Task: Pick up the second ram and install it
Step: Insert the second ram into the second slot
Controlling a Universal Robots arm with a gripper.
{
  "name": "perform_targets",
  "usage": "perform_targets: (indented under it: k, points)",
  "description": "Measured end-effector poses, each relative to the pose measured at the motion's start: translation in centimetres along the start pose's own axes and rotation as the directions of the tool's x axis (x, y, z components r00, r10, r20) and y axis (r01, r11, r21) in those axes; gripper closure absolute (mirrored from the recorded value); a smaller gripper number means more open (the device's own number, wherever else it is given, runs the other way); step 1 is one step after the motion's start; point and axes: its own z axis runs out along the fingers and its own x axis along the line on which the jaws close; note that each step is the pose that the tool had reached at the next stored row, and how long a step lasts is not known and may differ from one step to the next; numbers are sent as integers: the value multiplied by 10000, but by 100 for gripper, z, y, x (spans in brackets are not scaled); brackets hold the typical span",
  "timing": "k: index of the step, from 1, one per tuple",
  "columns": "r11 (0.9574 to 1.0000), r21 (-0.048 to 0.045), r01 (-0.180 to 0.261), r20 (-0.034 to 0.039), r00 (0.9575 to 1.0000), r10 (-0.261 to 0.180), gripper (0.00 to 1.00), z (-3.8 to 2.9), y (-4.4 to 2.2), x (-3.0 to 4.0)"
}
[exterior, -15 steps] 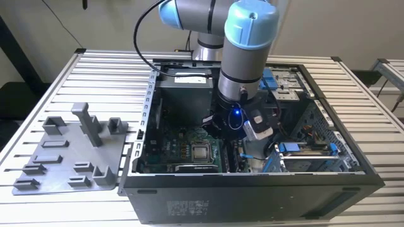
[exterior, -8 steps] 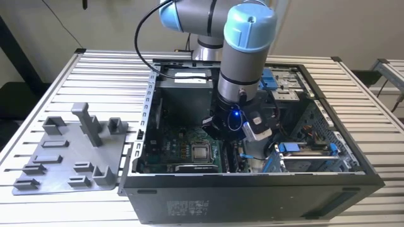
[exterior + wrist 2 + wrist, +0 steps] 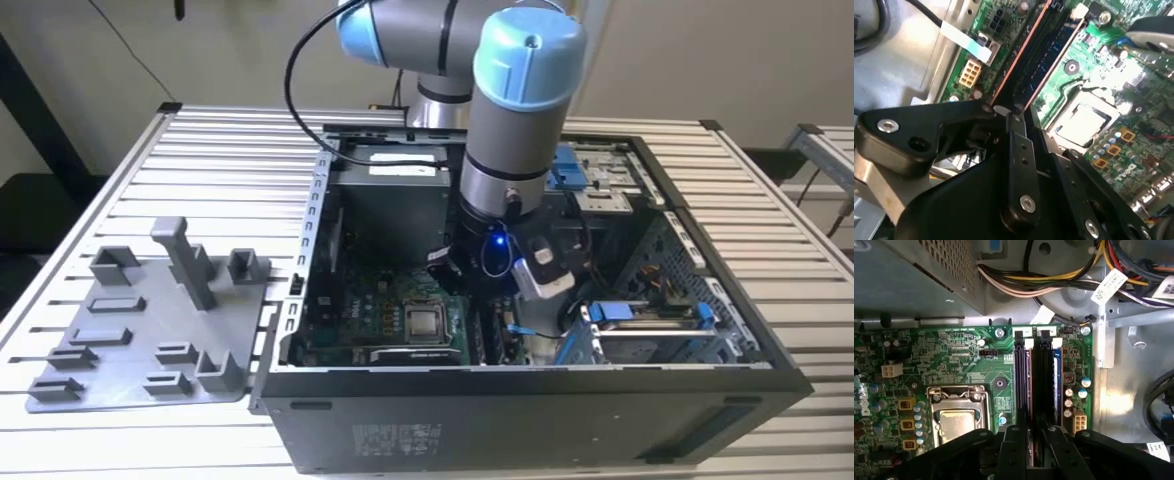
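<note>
While the end effector [image 3: 1035, 432] grips the second ram [image 3: 1030, 390] over its slot, lower edge hidden, motherboard [image 3: 954, 360] beneath.

holder tray [image 3: 147, 330] | exterior view's left of | computer case [image 3: 534, 425]

An open computer case [image 3: 747, 380] sits on the slatted table [image 3: 200, 150]; a grey holder tray [image 3: 147, 330] lies at its nine o'clock.

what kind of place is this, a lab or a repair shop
Probably a robotics lab bench set up for PC assembly: an open computer case lies on a slatted metal table, a grey fixture plate sits beside it, and the gripper hangs over the motherboard's memory slots.
</note>
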Motion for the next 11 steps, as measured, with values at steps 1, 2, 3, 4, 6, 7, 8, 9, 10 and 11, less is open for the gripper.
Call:
perform_targets:
  k: [1,2,3,4,6,7,8,9,10,11]
  points:
    - [10000,-5,-2,1,10000,2,79,-43,0,-1]
    - [10000,-5,-1,2,10000,1,79,-88,-2,-1]
    - [10000,-6,-1,2,10000,1,79,-132,-3,-2]
    - [10000,-6,-1,2,10000,1,79,-178,-4,-3]
    - [10000,-7,0,1,10000,0,79,-236,-6,-4]
    - [10000,-15,0,3,10000,0,79,-233,-6,-4]
    - [10000,-16,0,2,10000,0,82,-234,-6,-4]
    - [10000,-17,0,2,10000,0,82,-234,-6,-4]
    - [10000,-21,0,2,10000,0,88,-234,-6,-4]
    - [10000,-18,0,1,10000,0,89,-235,-6,-4]
